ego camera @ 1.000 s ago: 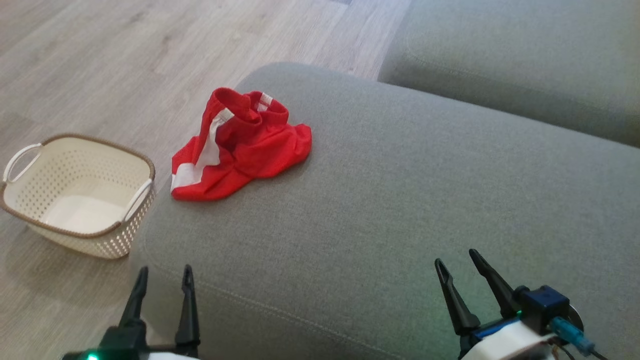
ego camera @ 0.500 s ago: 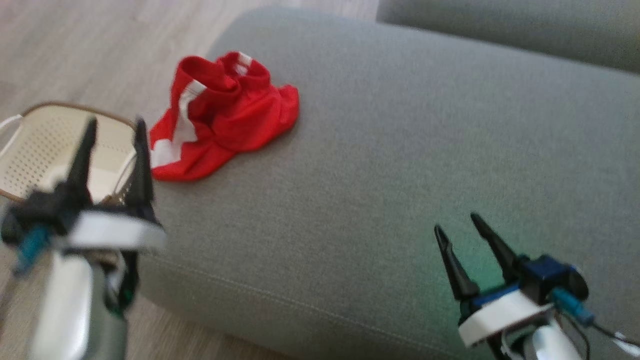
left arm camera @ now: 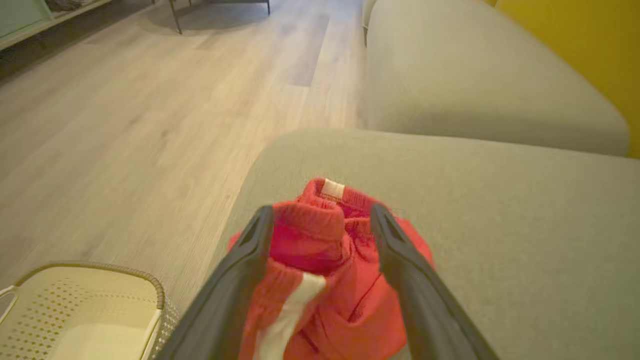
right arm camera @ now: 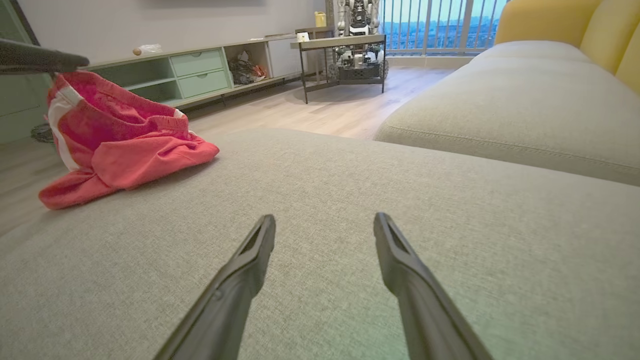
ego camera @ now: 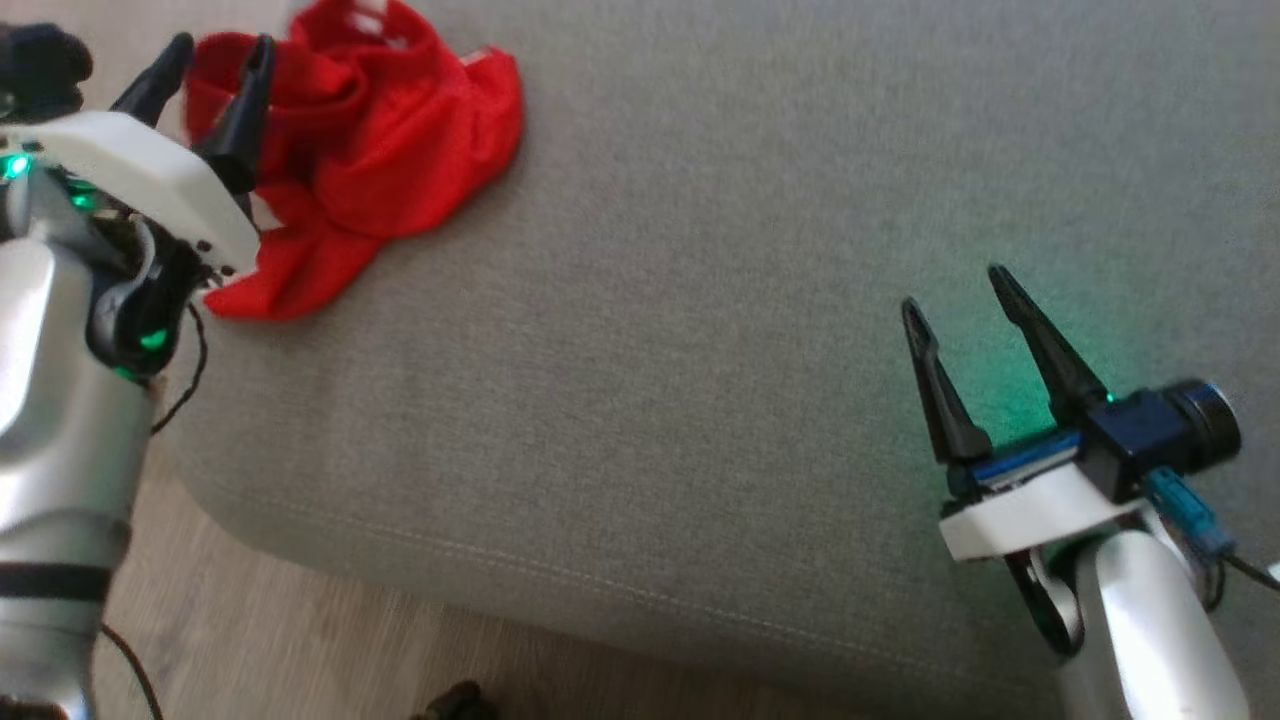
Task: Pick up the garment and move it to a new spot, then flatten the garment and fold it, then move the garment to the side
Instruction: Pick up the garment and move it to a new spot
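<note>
The garment (ego camera: 390, 130) is a crumpled red piece with white stripes, lying near the far left corner of the grey cushion (ego camera: 700, 300). My left gripper (ego camera: 220, 50) is open right at it. In the left wrist view the two fingers of that gripper (left arm camera: 321, 212) straddle the bunched waistband of the garment (left arm camera: 330, 280); whether they touch the cloth I cannot tell. My right gripper (ego camera: 952, 290) stands open over bare cushion at the right, far from the cloth. The right wrist view has the right gripper (right arm camera: 324, 220) empty and the garment (right arm camera: 120, 145) at the left.
A cream perforated basket (left arm camera: 75, 310) stands on the wooden floor (left arm camera: 125, 125) left of the cushion's edge. A second grey cushion (left arm camera: 475, 75) lies beyond a gap. A low cabinet (right arm camera: 200, 75) and a small table (right arm camera: 340, 42) stand far off.
The head camera has tilted down and the picture has shifted. My left arm has reached forward from the near left up to the garment. Both grippers stay open.
</note>
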